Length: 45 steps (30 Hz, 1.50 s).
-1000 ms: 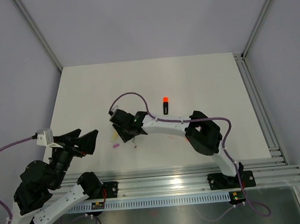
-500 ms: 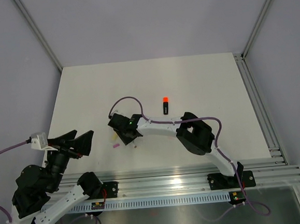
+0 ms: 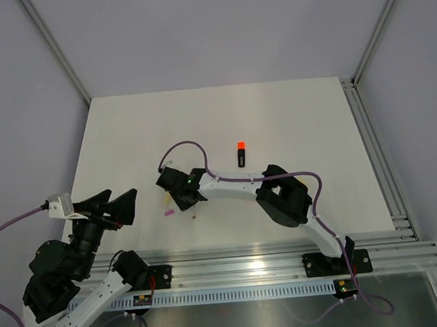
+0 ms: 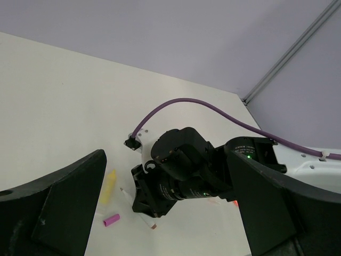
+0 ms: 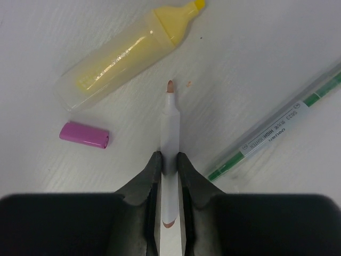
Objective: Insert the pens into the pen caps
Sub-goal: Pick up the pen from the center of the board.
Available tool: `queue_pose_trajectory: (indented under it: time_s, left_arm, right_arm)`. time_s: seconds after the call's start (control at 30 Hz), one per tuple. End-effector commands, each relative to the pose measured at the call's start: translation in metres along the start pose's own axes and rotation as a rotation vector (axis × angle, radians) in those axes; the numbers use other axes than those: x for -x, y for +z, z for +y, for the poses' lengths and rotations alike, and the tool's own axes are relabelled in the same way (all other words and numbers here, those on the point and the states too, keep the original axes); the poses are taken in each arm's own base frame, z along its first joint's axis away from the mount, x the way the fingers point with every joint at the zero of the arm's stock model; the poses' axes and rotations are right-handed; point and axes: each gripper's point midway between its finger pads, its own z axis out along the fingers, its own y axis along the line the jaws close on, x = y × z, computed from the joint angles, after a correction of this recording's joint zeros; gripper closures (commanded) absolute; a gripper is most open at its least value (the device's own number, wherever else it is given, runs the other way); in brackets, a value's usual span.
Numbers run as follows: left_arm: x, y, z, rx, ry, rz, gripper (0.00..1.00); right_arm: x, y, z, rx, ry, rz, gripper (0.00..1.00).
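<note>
My right gripper is low over the table and shut on a thin white pen, whose brownish tip points away from me. A pale yellow highlighter lies uncapped just beyond it, and a small magenta pen cap lies to the left. A clear pen with a green band lies to the right. From above, the right gripper sits beside the magenta cap. A black highlighter with an orange end lies further back. My left gripper hovers open near the front left corner, holding nothing.
The right arm stretches across the table's front middle with its purple cable looped above the wrist. An aluminium rail runs along the near edge. Grey walls enclose the white table.
The right jaws have closed onto the white pen, and the right gripper has moved slightly down. The left arm has drawn back a little toward the front left.
</note>
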Motion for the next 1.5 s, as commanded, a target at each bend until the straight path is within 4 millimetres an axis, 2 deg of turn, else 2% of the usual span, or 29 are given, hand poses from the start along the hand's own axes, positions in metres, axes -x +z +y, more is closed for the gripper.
queue_pose_trajectory:
  time_s: [0.0,0.03,0.1,0.13,0.2,0.23,0.3,0.33,0.37,0.4,0.43,0.47,0.5,0.53,0.57,0.6,0.63,0.67,0.7,0.73,0.77,0.8,0.83,0.87,0.9,1.17,1.4,1.47]
  left_arm:
    - [0.002,0.009,-0.015,-0.05,0.017,-0.005,0.01]
    - [0.0,0.011,-0.016,-0.048,0.023,0.003,0.01]
    - [-0.002,0.013,-0.02,-0.059,0.028,0.013,0.01]
    - [-0.004,0.014,-0.021,-0.062,0.028,0.018,0.01]
    - [-0.005,0.015,-0.023,-0.069,0.025,0.025,0.01]
    - [-0.005,0.016,-0.023,-0.069,0.024,0.025,0.01]
    - [-0.008,0.017,-0.026,-0.078,0.018,0.038,0.02]
    - [-0.01,0.018,-0.028,-0.086,0.016,0.045,0.03]
    - [-0.013,0.018,-0.032,-0.108,0.012,0.057,0.06]
    - [-0.015,0.019,-0.033,-0.114,0.009,0.066,0.07]
    - [-0.017,0.019,-0.035,-0.117,0.004,0.073,0.08]
    - [-0.02,0.02,-0.036,-0.126,0.0,0.083,0.08]
    - [-0.023,0.021,-0.038,-0.129,-0.012,0.096,0.09]
    - [-0.025,0.021,-0.04,-0.137,-0.019,0.106,0.09]
    - [-0.031,0.021,-0.045,-0.161,-0.025,0.13,0.09]
    - [-0.037,0.023,-0.047,-0.169,-0.044,0.15,0.1]
    - [-0.044,0.024,-0.049,-0.178,-0.055,0.169,0.11]
    - [-0.049,0.025,-0.056,-0.212,-0.07,0.189,0.11]
    - [-0.066,0.029,-0.058,-0.214,-0.085,0.234,0.12]
    - [-0.074,0.031,-0.061,-0.229,-0.095,0.259,0.13]
    - [-0.079,0.031,-0.072,-0.284,-0.111,0.283,0.15]
    - [-0.095,0.034,-0.074,-0.292,-0.127,0.327,0.17]
    - [-0.104,0.036,-0.079,-0.311,-0.134,0.36,0.2]
    - [-0.107,0.036,-0.09,-0.369,-0.151,0.376,0.21]
    - [-0.119,0.037,-0.092,-0.376,-0.167,0.409,0.23]
    - [-0.145,0.042,-0.127,-0.535,-0.241,0.529,0.38]
    - [-0.171,0.049,-0.138,-0.574,-0.293,0.617,0.44]
    - [-0.173,0.051,-0.14,-0.578,-0.293,0.627,0.45]
  right_arm:
    - [-0.01,0.003,0.004,-0.007,0.035,0.003,0.87]
    - [-0.012,0.003,0.003,-0.01,0.039,-0.001,0.9]
    - [0.002,-0.006,0.006,0.009,0.073,-0.053,0.94]
    - [0.001,-0.006,0.003,-0.001,0.086,-0.066,0.98]
    - [0.024,-0.023,0.009,0.039,0.114,-0.16,1.0]
    - [0.025,-0.027,0.006,0.032,0.115,-0.18,1.0]
    - [0.048,-0.052,0.008,0.062,0.139,-0.267,1.0]
    - [0.049,-0.057,0.006,0.065,0.146,-0.281,1.0]
    - [0.06,-0.076,0.008,0.09,0.16,-0.326,1.0]
    - [0.069,-0.087,0.012,0.122,0.177,-0.367,1.0]
    - [0.063,-0.09,0.009,0.128,0.179,-0.368,1.0]
    - [0.071,-0.11,0.01,0.16,0.192,-0.408,1.0]
    - [0.077,-0.119,0.012,0.187,0.21,-0.44,1.0]
    - [0.068,-0.12,0.008,0.19,0.215,-0.432,1.0]
    - [0.071,-0.138,0.008,0.215,0.227,-0.464,1.0]
    - [0.073,-0.146,0.007,0.237,0.25,-0.487,1.0]
    - [0.06,-0.143,0.0,0.229,0.254,-0.473,1.0]
    - [0.063,-0.163,-0.003,0.249,0.27,-0.511,1.0]
    - [0.064,-0.171,-0.007,0.256,0.294,-0.539,1.0]
    - [0.05,-0.168,-0.014,0.241,0.298,-0.527,1.0]
    - [0.052,-0.186,-0.019,0.263,0.32,-0.567,1.0]
    - [0.053,-0.194,-0.02,0.281,0.338,-0.589,1.0]
    - [0.044,-0.193,-0.024,0.287,0.343,-0.59,1.0]
    - [0.047,-0.21,-0.025,0.317,0.358,-0.629,1.0]
    - [0.047,-0.215,-0.026,0.33,0.369,-0.645,1.0]
    - [0.033,-0.246,-0.046,0.368,0.436,-0.733,1.0]
    - [0.028,-0.257,-0.054,0.389,0.496,-0.765,1.0]
    - [0.03,-0.262,-0.055,0.398,0.507,-0.782,1.0]
